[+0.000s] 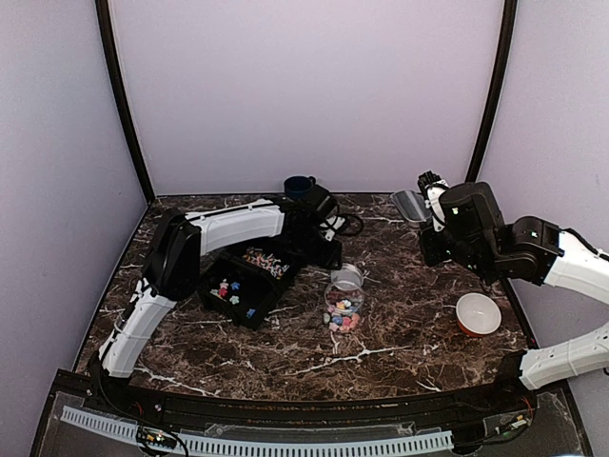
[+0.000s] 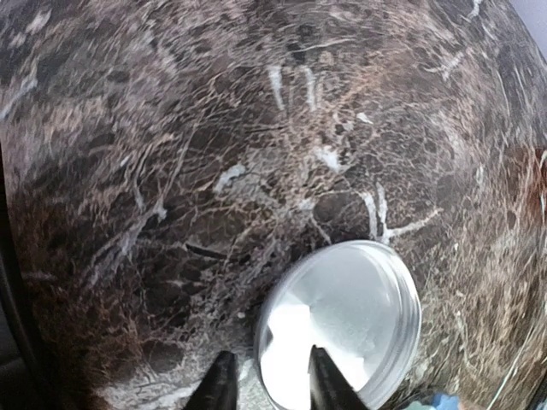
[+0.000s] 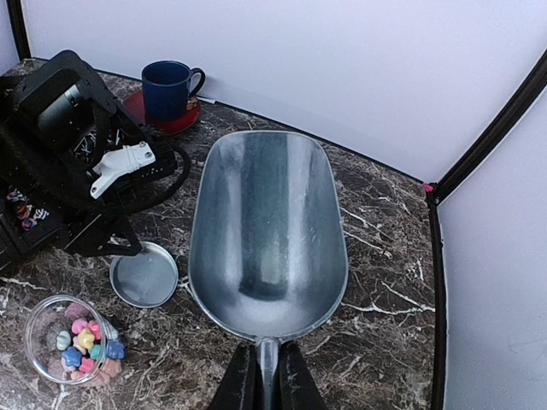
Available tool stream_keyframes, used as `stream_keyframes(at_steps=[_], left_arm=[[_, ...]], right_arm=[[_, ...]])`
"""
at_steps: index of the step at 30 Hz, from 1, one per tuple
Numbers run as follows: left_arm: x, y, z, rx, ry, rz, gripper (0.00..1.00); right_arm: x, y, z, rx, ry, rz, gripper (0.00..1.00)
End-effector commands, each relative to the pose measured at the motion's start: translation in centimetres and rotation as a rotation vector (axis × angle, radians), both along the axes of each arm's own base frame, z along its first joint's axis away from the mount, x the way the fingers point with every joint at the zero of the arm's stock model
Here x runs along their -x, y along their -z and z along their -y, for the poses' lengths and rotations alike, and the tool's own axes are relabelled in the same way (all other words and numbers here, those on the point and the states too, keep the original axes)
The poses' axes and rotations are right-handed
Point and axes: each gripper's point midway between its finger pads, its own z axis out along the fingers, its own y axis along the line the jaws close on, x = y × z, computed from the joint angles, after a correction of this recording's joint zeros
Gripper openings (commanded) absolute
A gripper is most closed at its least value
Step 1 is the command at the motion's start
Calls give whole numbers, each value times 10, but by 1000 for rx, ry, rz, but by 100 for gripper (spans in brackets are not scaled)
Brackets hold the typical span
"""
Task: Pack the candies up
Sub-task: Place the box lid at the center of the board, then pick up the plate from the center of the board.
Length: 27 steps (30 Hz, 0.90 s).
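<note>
Partly done, I judge: the jar point(image 1: 343, 307) at the middle of the surface point(image 1: 400, 352) holds a low heap of candies point(image 3: 81, 342), tiny pink, blue, yellow, green and white bits. More lie in the black tray point(image 1: 217, 303) toward the left edge, so scooping and capping remain. Just behind the jar lies the lid point(image 2: 342, 316), left fingers point(image 2: 224, 384) slightly apart astride its rim; toward the far right corner, right fingers point(image 3: 242, 384) clamp the empty scoop point(image 3: 265, 231) by its handle.
</note>
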Motion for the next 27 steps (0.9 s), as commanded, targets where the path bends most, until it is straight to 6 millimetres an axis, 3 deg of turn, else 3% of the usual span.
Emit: stream_keyframes(at_steps=[1, 5, 10, 15, 22, 23, 27], left_arm=[[-6, -37, 10, 63, 10, 44, 36], [-18, -80, 3, 109, -13, 100, 46], [-27, -131, -27, 110, -39, 168, 54], [-23, -153, -72, 19, -59, 216, 65], [-14, -145, -154, -60, -152, 220, 80], [-19, -143, -172, -68, -184, 219, 82], [-19, -123, -213, -131, -234, 198, 85]], right_arm=[[-4, -8, 0, -50, 18, 32, 0], [-3, -9, -1, -49, 11, 29, 0], [-2, -8, -2, -55, 1, 24, 0], [-2, -9, -10, -63, -39, 20, 0], [-2, -4, -29, -60, -121, -3, 0], [-3, -2, -31, -57, -127, -7, 0], [-5, 0, -39, -48, -145, -22, 0]])
